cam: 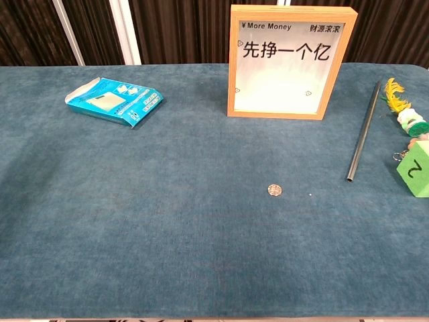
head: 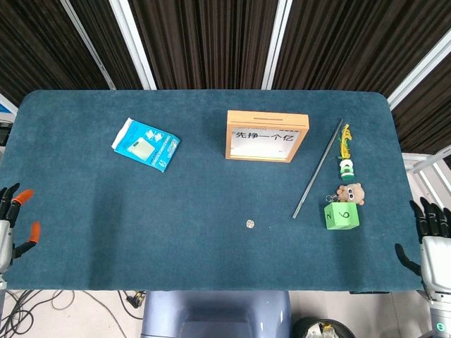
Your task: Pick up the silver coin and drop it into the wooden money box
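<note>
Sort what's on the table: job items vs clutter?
Job: silver coin; wooden money box.

Clutter: blue packet; dark rod; green die; bear keychain; feather toy.

Bright, even overhead light fills both views; the dark teal felt-covered table (head: 106,232) shows only faint, short shadows; the white glossy front of the wooden-framed money box (cam: 289,64) glares slightly; focus is sharp; table edges bow slightly in the head view.
</note>
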Controlling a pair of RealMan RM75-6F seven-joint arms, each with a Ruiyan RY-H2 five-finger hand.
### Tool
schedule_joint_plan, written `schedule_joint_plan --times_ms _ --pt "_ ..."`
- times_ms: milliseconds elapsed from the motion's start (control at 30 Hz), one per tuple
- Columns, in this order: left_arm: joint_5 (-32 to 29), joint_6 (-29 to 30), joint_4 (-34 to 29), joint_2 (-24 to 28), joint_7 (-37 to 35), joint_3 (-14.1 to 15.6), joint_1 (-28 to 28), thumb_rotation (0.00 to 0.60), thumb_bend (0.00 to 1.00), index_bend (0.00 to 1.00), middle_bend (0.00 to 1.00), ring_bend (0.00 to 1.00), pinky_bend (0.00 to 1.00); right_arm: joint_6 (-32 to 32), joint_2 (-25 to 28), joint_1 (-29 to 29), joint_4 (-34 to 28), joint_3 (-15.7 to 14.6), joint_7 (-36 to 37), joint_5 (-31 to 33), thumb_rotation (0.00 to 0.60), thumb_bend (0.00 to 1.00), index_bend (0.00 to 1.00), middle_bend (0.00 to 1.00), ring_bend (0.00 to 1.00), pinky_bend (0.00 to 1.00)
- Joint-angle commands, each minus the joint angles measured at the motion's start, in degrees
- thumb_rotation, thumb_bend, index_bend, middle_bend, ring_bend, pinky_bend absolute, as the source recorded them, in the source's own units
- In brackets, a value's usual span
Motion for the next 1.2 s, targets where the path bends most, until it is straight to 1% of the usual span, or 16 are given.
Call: schedule_joint_plan --times_ms 33,267,367,500,633,767,867,1033,1200 --pt "-0.12 -0.23 0.05 -0.02 0.32 0.15 0.03 0.600 0.44 0.18 0.03 0.00 0.00 -1.55 0.17 0.58 0.83 -0.49 0.88 -0.16 0.600 0.37 0.00 0.02 0.00 0.00" --pt "-0.63 -0.68 -0.29 0.12 0.81 0.16 0.03 0.600 0.44 0.18 0.03 0.00 0.00 -2.88 -0.15 0.78 0.50 -0.28 1.70 1.23 0.600 0.37 0.00 0.02 0.00 0.00" --pt "-1.07 -1.06 -0.38 0.11 0.77 0.06 -0.05 0.600 0.44 0.18 0.03 0.00 0.00 -3.62 0.47 0.78 -0.90 -0.48 4.11 1.15 0.600 0.37 0.00 0.02 0.00 0.00" --pt "-1.70 -1.96 -0.66 0.29 0.97 0.15 -0.19 0.600 0.44 0.18 0.03 0.00 0.00 -3.94 1.32 0.92 -1.30 -0.87 7.35 -0.54 0.600 0.37 0.01 0.02 0.00 0.00" --pt "-1.35 -1.28 -0.98 0.45 1.18 0.20 0.09 0.600 0.44 0.18 0.03 0.00 0.00 -4.29 1.27 1.01 -1.28 -1.53 8.58 -1.89 0.600 0.37 0.01 0.02 0.00 0.00" --pt "-1.89 -1.29 -1.36 0.37 1.27 0.21 0.33 0.600 0.44 0.18 0.03 0.00 0.00 -5.38 1.82 1.41 -2.66 -2.26 10.94 -3.25 0.600 0.37 0.03 0.02 0.00 0.00" --pt "-2.30 -1.51 -1.62 0.32 1.55 0.12 0.31 0.600 0.44 0.18 0.03 0.00 0.00 -6.74 2.60 2.44 -3.75 -2.43 10.96 -4.46 0.600 0.37 0.06 0.02 0.00 0.00" --pt "-2.01 -1.45 -1.67 0.26 1.92 0.27 0.33 0.600 0.44 0.19 0.03 0.00 0.00 -12.34 2.61 6.36 -5.92 -1.41 9.25 -4.03 0.600 0.37 0.16 0.02 0.00 0.00" --pt "-2.25 -1.55 -1.86 0.38 1.64 0.21 0.40 0.600 0.44 0.20 0.03 0.00 0.00 -19.75 0.00 11.30 -6.94 0.56 9.53 -0.41 0.600 0.37 0.24 0.02 0.00 0.00"
